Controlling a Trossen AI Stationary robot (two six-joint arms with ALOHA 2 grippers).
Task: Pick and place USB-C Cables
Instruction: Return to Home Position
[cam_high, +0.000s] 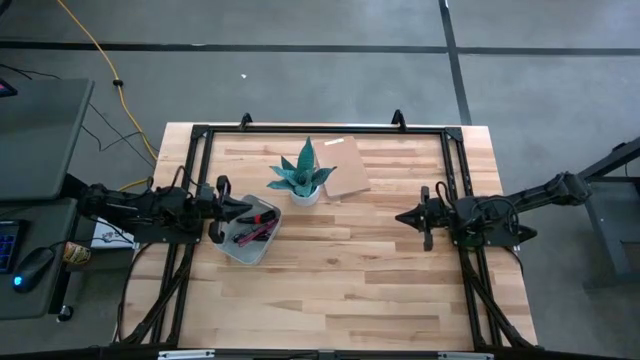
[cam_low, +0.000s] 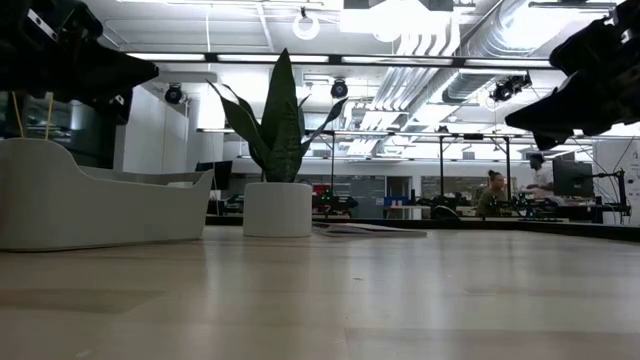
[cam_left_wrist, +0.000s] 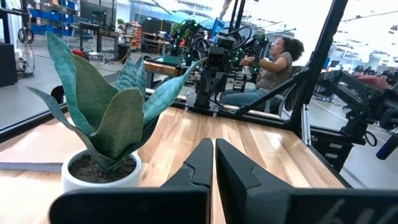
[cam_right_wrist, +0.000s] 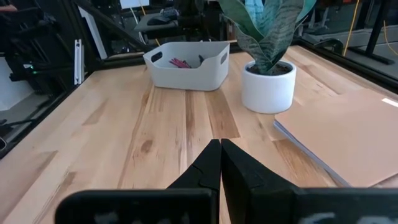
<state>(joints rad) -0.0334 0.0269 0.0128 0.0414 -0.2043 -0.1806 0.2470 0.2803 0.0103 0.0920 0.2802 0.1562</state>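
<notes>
1. Two dark robot arms are seen from above at a light wooden table (cam_high: 340, 270), one reaching in from each side.
2. The left gripper (cam_high: 246, 208) is held in the air over the edge of a white bin (cam_high: 243, 256) nearest the left arm. Its two fingers are pressed together with nothing between them.
3. The USB-C cables (cam_high: 257, 224) are lying inside the bin as a small tangle of magenta-red and dark strands. How many are there cannot be told.
4. The right gripper (cam_high: 402, 217) is held above bare wood toward the table's right side, well apart from the bin and pointed at the table's middle. Its fingers are likewise closed tight and empty.
5. A potted plant (cam_high: 303, 180) with stiff blue-green leaves in a white pot is placed just beside the bin, and a flat tan board (cam_high: 343, 168) is laid next to the pot.
6. A seated person (cam_left_wrist: 273, 59) is seen at another robot station in the room beyond the table.
</notes>
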